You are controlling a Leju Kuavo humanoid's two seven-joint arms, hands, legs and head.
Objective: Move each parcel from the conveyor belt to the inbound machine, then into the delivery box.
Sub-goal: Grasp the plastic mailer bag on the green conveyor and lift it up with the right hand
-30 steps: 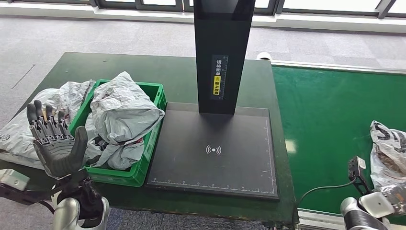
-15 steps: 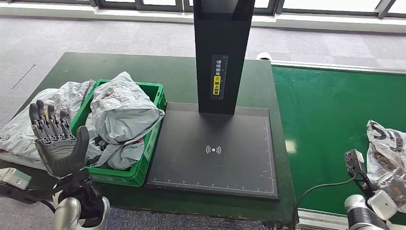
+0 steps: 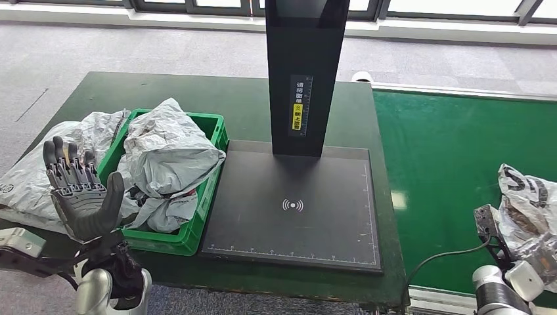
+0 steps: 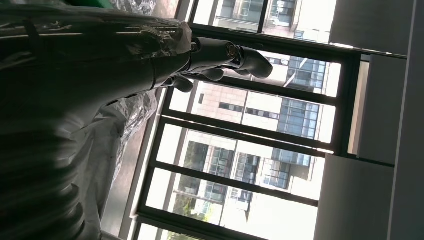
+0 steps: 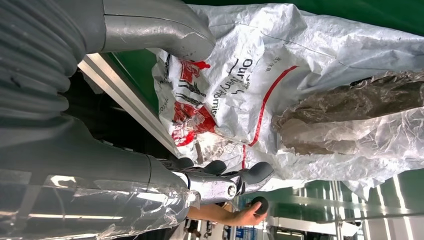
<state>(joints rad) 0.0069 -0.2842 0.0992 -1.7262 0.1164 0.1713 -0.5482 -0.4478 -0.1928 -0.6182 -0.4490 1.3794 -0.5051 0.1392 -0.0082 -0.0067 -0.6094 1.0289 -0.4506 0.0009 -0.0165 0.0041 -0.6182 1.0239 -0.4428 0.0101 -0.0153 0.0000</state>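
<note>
A white and grey plastic parcel [image 3: 529, 203] with red print lies on the green conveyor belt [image 3: 453, 170] at the right. My right hand [image 3: 535, 269] is at the parcel's near edge. In the right wrist view the thumb [image 5: 165, 30] rests against the parcel [image 5: 310, 85], and the fingers [image 5: 235, 180] are at its near edge, spread wide. My left hand [image 3: 79, 197] is raised beside the green delivery box [image 3: 187, 236], open and holding nothing. The black inbound machine [image 3: 292, 210] stands bare between the box and the belt.
The green box holds several grey parcels [image 3: 171, 154], and more grey bags [image 3: 33, 177] lie on the table left of it. The machine's black post [image 3: 305, 72] rises behind its plate. A person's hand [image 5: 235, 216] shows beyond my right hand's fingers.
The parcel on the belt has shifted a little left, and my right wrist has edged in with it. My left hand has drifted slightly right, still raised and spread.
</note>
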